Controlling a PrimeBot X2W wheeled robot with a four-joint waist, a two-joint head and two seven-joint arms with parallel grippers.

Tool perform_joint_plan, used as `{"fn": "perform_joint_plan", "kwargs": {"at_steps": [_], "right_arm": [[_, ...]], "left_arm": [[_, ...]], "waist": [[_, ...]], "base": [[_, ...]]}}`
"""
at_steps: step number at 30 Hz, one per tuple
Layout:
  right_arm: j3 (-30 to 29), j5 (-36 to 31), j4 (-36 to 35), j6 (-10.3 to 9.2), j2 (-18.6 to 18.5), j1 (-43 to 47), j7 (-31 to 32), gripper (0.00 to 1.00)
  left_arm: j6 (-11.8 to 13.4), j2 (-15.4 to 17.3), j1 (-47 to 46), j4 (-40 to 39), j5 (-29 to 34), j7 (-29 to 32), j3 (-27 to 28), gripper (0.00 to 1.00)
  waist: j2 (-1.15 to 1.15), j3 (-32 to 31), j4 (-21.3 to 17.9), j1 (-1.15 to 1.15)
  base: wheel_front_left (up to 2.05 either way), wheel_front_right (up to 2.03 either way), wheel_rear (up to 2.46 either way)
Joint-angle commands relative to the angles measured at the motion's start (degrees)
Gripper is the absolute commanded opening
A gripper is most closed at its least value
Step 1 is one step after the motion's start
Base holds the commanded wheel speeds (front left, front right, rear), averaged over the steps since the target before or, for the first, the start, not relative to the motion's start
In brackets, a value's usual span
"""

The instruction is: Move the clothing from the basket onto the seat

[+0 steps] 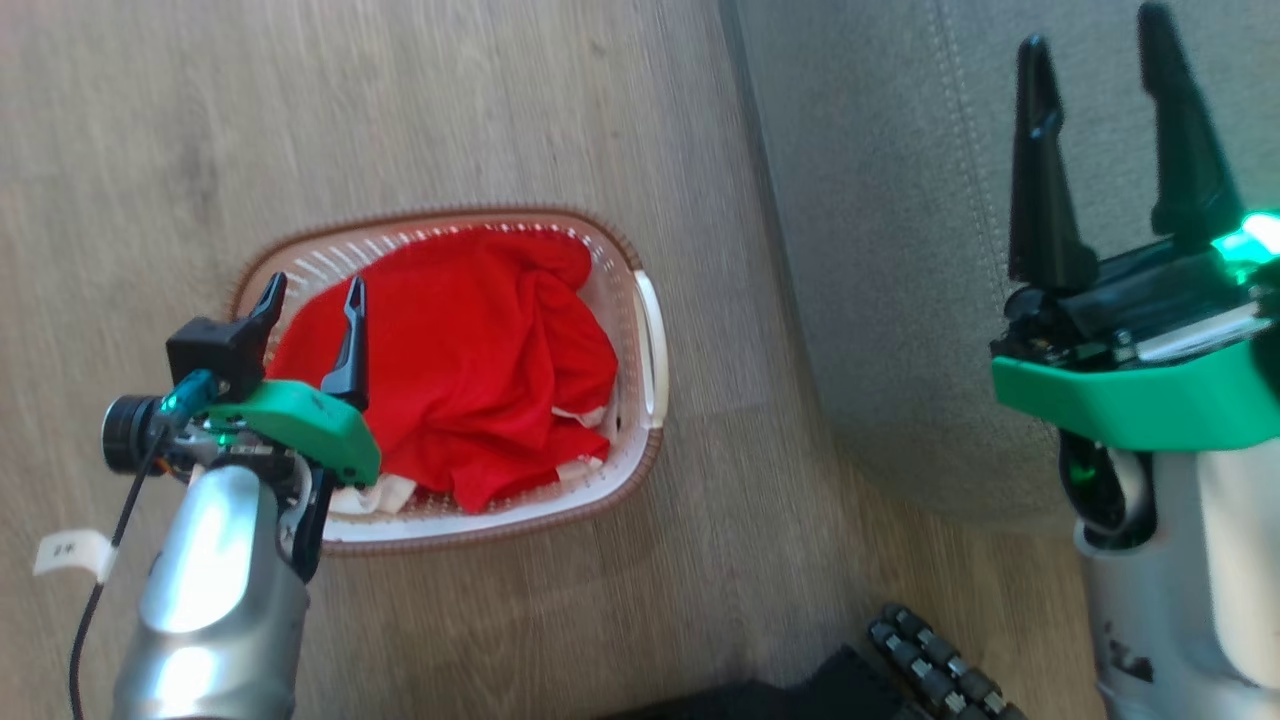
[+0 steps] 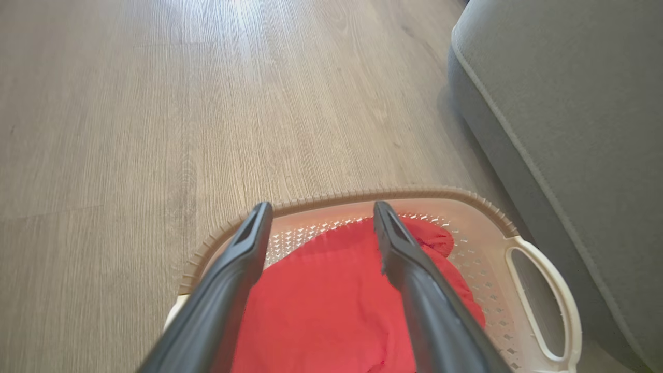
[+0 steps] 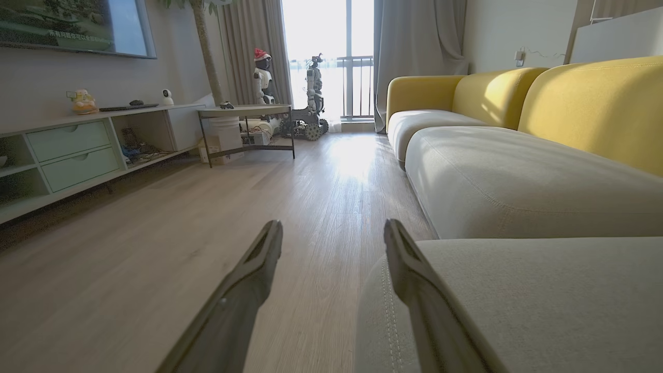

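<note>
The cream basket (image 1: 648, 350) with a brown rim stands on the wood floor, left of the grey-green seat (image 1: 880, 250). Bright red clothing (image 1: 470, 360) fills it, and white fabric edges (image 1: 375, 492) peek out at its near side. My left gripper (image 1: 312, 288) hovers open above the basket's left part, its fingers over the red cloth (image 2: 321, 305). The basket's white handle (image 2: 544, 300) lies beside the seat (image 2: 570, 129). My right gripper (image 1: 1095, 35) is open and empty above the seat cushion (image 3: 544, 300).
Wood floor (image 1: 300, 120) surrounds the basket. A dark wheeled base (image 1: 930, 665) shows at the bottom edge. In the right wrist view a yellow-backed sofa (image 3: 570, 98) runs along the right, with a TV cabinet (image 3: 77, 150), a small table (image 3: 246, 111) and another robot (image 3: 313, 93) farther off.
</note>
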Motion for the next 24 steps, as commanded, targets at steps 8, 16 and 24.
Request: {"fn": "perform_joint_plan", "kwargs": {"at_steps": [8, 16, 24], "right_arm": [[0.48, 3.67, -4.83, -0.01, 0.66, -3.08, -0.36, 1.0], [0.49, 3.76, -7.95, -0.01, 0.67, -4.88, -0.36, 1.0], [1.08, 5.29, -11.28, -0.01, 0.67, -6.38, -0.36, 1.0]], "left_arm": [[-0.85, 2.52, -8.09, 10.35, -1.2, 0.81, -0.73, 1.0], [-1.0, 2.53, -15.59, 19.68, -1.3, 2.07, -2.89, 1.0], [-0.87, 2.57, -20.69, 27.13, -1.05, 3.91, -4.23, 1.0]], "waist": [[0.0, 7.29, -1.19, 0.0], [0.0, 12.52, -1.58, 0.0], [0.0, 15.68, -2.5, 0.0]], "base": [[0.0, 0.0, 0.0], [0.0, 0.0, 0.0], [0.0, 0.0, 0.0]]}}
